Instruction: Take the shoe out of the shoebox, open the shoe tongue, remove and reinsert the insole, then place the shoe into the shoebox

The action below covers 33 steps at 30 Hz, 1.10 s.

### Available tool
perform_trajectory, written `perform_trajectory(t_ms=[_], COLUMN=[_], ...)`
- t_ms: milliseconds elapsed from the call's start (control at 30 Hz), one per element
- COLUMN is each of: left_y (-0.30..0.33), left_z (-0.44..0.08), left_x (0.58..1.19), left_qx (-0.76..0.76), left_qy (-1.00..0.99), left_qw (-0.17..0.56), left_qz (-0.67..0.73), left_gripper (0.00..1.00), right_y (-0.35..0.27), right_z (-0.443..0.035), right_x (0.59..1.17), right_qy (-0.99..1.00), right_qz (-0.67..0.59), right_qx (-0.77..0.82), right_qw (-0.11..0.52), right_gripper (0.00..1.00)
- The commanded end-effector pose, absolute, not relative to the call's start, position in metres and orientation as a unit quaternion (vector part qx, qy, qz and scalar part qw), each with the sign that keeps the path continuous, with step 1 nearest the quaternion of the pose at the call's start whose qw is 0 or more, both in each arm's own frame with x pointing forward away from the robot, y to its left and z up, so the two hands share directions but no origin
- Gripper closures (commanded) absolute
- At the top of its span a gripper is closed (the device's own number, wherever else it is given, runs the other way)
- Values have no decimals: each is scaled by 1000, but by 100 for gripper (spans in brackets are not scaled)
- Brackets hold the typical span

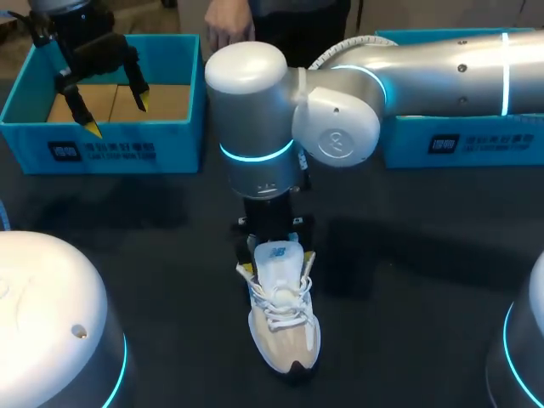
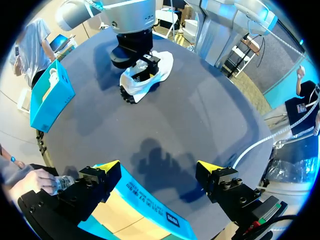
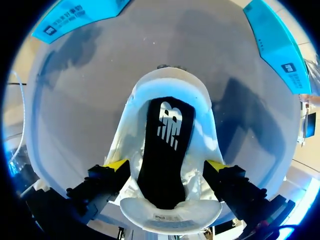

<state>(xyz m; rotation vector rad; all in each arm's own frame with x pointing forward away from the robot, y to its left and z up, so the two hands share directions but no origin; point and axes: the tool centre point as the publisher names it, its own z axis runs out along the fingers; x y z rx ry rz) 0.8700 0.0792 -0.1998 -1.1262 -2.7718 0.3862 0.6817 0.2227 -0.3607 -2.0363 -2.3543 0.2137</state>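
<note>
The shoe [image 1: 282, 314], a soft white-and-beige sneaker with white laces and a black insole [image 3: 167, 150], stands on the dark matte counter [image 1: 408, 280] at mid-frame. The right hand [image 1: 278, 264] clasps its heel from both sides. At upper left, the left hand [image 1: 117, 116] hangs spread wide and empty over the blue cardboard shoebox [image 1: 102, 149]. A second blue box [image 1: 459, 140] sits at upper right.

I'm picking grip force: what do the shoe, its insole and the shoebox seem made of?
The shoe: matte white and beige textile, probably, with soft cord laces. The insole: black, likely cloth-faced foam; flat matte surface with a white print. The shoebox: cardboard, seemingly; blue printed outside, bare brown inside.
</note>
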Motion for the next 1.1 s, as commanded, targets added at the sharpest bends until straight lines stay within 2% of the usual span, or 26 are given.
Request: perform_trajectory(t_ms=[33, 500, 1100], left_y=[79, 79, 79], left_z=[-200, -200, -200], left_x=[871, 871, 871], left_qx=[-373, -373, -373], left_qy=[-917, -917, -917], left_qw=[63, 63, 63], left_qz=[126, 126, 126], left_gripper=[0, 0, 0], right_y=[225, 217, 219], right_z=[-355, -353, -329], right_x=[677, 694, 656], right_qy=[-753, -764, -741], right_qz=[70, 70, 82], right_qx=[-654, -641, -666], right_qw=[0, -2, 14], right_gripper=[0, 0, 0])
